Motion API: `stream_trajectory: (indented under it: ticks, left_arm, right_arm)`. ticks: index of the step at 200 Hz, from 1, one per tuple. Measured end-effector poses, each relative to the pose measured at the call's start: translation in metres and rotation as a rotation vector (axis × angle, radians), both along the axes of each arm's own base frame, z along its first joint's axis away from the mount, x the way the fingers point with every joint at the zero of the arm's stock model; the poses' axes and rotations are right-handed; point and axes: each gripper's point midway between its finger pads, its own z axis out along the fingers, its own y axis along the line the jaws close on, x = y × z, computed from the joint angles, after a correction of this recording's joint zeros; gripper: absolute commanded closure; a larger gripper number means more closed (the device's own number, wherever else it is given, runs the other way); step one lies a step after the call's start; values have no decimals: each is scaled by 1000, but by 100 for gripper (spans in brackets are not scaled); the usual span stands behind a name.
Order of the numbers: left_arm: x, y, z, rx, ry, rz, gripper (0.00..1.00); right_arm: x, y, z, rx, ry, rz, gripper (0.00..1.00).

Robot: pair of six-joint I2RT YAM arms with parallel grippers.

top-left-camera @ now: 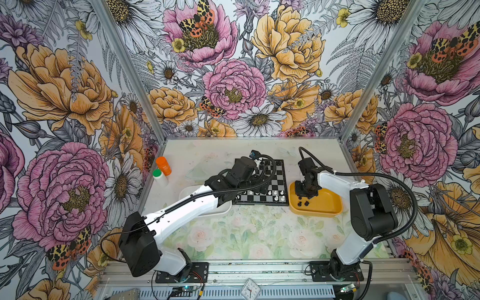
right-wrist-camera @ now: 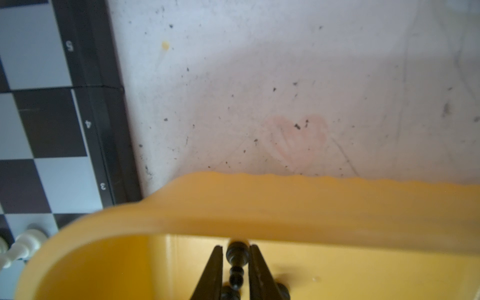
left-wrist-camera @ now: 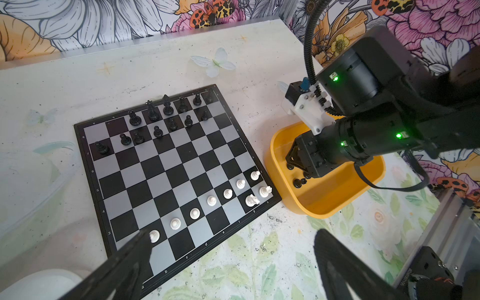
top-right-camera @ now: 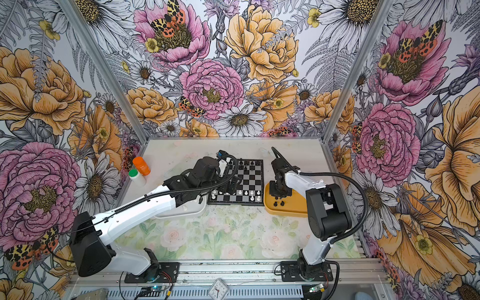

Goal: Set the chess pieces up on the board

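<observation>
Floral-papered walls close in a pale, flower-printed bench [top-left-camera: 259, 233]. In both top views a small square chessboard with black and silvery-grey squares [top-left-camera: 276, 179] lies mid-bench. A shallow yellow plastic tray [top-left-camera: 330, 207] sits just beside its right edge, and a white plastic tray [top-left-camera: 224, 209] lies at its left, partly under the left arm [top-left-camera: 187, 207]. An orange plastic bottle [top-left-camera: 163, 165] and a white bottle with a green cap [top-left-camera: 159, 177] stand close together by the left wall and are of no concern. In the left wrist view, the left fingers [left-wrist-camera: 130, 262] stand wide apart and empty over the chessboard's corner at White's end, one tip just beside a white pawn [left-wrist-camera: 154, 235]. Black chessmen [left-wrist-camera: 153, 111] occupy the far two ranks with gaps, and loose black pieces [left-wrist-camera: 298, 182] lie in the yellow tray. In the right wrist view, the right fingers [right-wrist-camera: 211, 272] are clamped on a small black chess piece [right-wrist-camera: 235, 255] low inside the tray, whose wall is close ahead. Assessment: the step in hand is lifting this piece out for a vacant square at Black's end. It should rise straight until clear of the wall, then come down from above onto the square. Obstructions are the tray wall, the two white pieces at the board's nearest corner [left-wrist-camera: 259, 196] and the standing black neighbours. The left arm covers the board's left side.
</observation>
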Motion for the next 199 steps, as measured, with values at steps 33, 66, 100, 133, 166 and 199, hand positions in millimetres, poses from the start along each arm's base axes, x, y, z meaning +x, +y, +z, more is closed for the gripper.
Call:
stream_trajectory:
  ticks: [33, 66, 100, 133, 166, 199]
  left_arm:
    - [0, 0, 0, 0, 0, 0, 1]
    - [0, 0, 0, 0, 0, 0, 1]
    - [0, 0, 0, 0, 0, 0, 1]
    - [0, 0, 0, 0, 0, 0, 1]
    - [0, 0, 0, 0, 0, 0, 1]
    - [0, 0, 0, 0, 0, 0, 1]
  right_arm:
    - [-1, 0, -1, -1, 2, 0, 79]
    - [-5, -1, -5, -3, 13, 0, 79]
    - [-8, -2, -7, -5, 21, -1, 80]
    - [-7, -2, -6, -5, 20, -2, 82]
    - [-7, -2, -6, -4, 19, -2, 85]
    - [-7, -2, -6, -4, 19, -2, 88]
